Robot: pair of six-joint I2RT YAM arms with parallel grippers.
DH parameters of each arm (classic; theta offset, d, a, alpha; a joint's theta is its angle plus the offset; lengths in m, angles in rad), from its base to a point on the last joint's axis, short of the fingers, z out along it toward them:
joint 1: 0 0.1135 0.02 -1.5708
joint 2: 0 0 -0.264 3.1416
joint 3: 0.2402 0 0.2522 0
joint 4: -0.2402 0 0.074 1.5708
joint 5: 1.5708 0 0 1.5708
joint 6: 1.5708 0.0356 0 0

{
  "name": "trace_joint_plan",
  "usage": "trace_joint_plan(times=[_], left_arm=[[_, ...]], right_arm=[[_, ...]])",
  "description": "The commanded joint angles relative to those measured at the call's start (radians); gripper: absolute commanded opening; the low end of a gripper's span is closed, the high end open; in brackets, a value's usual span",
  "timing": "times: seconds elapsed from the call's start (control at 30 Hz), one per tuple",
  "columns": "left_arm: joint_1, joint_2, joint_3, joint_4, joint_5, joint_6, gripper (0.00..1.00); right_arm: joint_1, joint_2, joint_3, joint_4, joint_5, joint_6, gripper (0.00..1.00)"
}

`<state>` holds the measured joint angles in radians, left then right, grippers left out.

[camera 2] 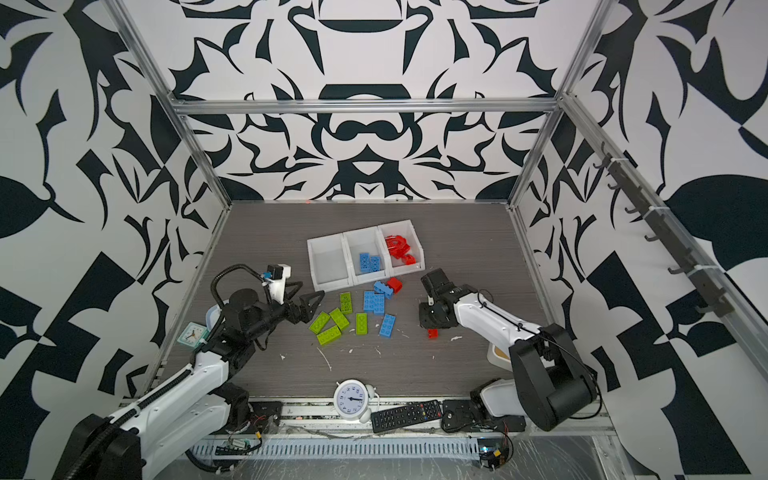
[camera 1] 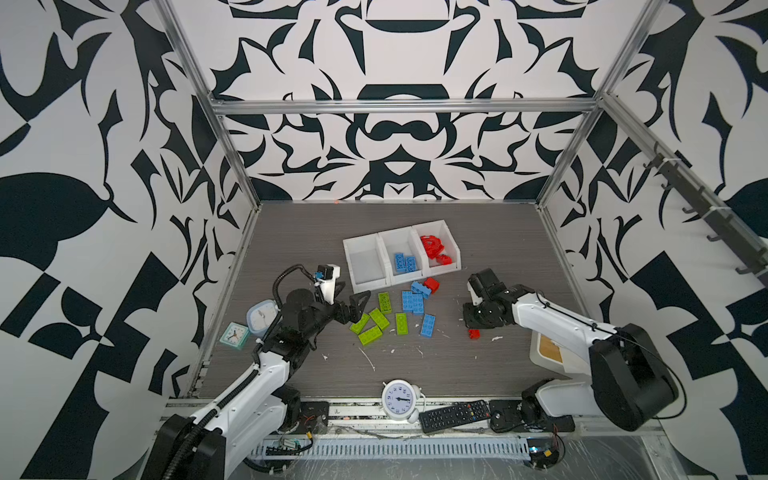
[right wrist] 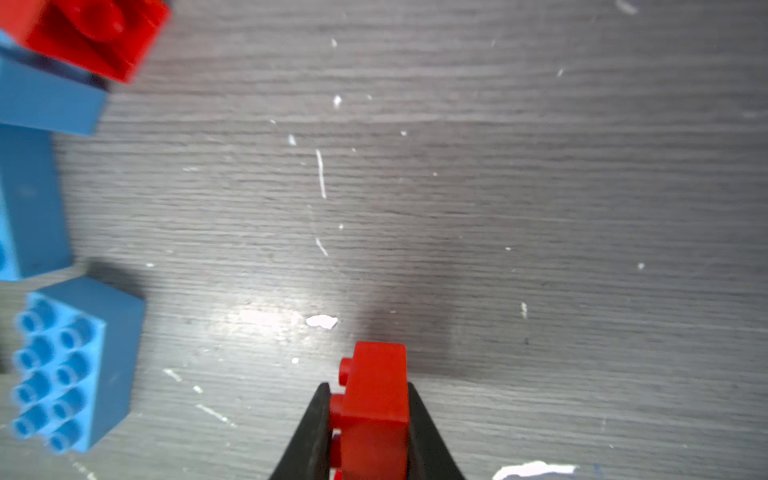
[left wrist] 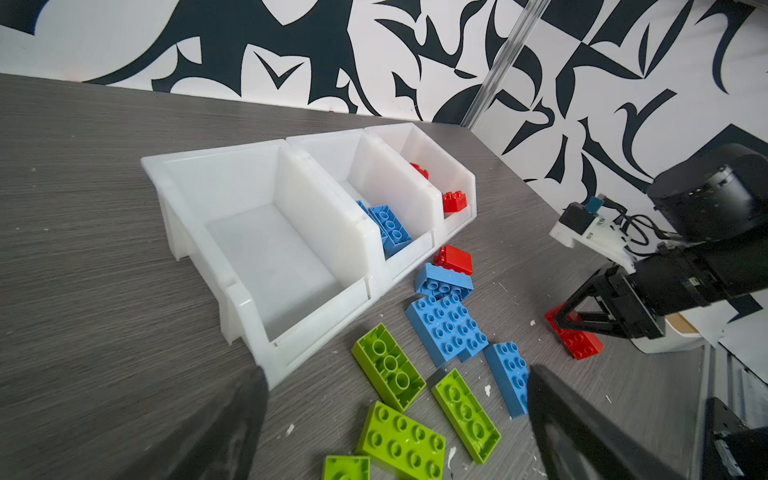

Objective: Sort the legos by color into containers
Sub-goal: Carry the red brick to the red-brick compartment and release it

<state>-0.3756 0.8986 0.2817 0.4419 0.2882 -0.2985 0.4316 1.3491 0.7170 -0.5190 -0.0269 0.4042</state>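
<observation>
Three joined white containers [camera 1: 365, 243] stand in a row at mid table: the left one is empty, the middle one holds blue legos [camera 1: 404, 262], the right one red legos [camera 1: 432, 247]. Loose green legos [camera 1: 380, 318], blue legos [camera 1: 412, 301] and a red lego [camera 1: 432, 284] lie in front of them. My right gripper [right wrist: 368, 388] is shut on a red brick [right wrist: 376, 411], seen low over the table in both top views [camera 1: 473, 333] [camera 2: 433, 333]. My left gripper [left wrist: 397, 374] hangs open over the green legos [left wrist: 401, 444], its jaws wide apart with nothing between them.
A round white clock [camera 1: 398, 399] and a black remote [camera 1: 455, 413] lie at the front edge. A teal square clock [camera 1: 234, 334] and a round pale blue clock [camera 1: 262, 316] sit at the left. A white bin with wooden lid [camera 1: 548, 351] stands under the right arm.
</observation>
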Motion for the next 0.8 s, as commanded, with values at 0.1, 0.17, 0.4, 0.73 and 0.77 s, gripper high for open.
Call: trace_joint_plan(times=[0.1, 0.17, 0.4, 0.73, 0.77], left_arm=[[-0.001, -0.012, 0.009, 0.015, 0.007, -0.001, 1.00], [-0.002, -0.013, 0.010, 0.014, 0.007, -0.002, 1.00], [-0.002, -0.038, 0.009, 0.000, 0.000, -0.003, 1.00], [-0.002, -0.046, 0.001, -0.003, -0.035, -0.003, 1.00], [-0.001, -0.046, 0.001, -0.003, -0.033, -0.004, 1.00]], right_arm=[[-0.018, -0.092, 0.082, -0.034, -0.060, -0.042, 0.21], [-0.031, -0.104, 0.136, -0.057, -0.076, -0.065, 0.20], [-0.037, -0.053, 0.369, -0.135, -0.102, -0.147, 0.16], [-0.045, 0.182, 0.785, -0.181, -0.180, -0.246, 0.15], [-0.046, 0.202, 0.812, -0.177, -0.177, -0.255, 0.14]])
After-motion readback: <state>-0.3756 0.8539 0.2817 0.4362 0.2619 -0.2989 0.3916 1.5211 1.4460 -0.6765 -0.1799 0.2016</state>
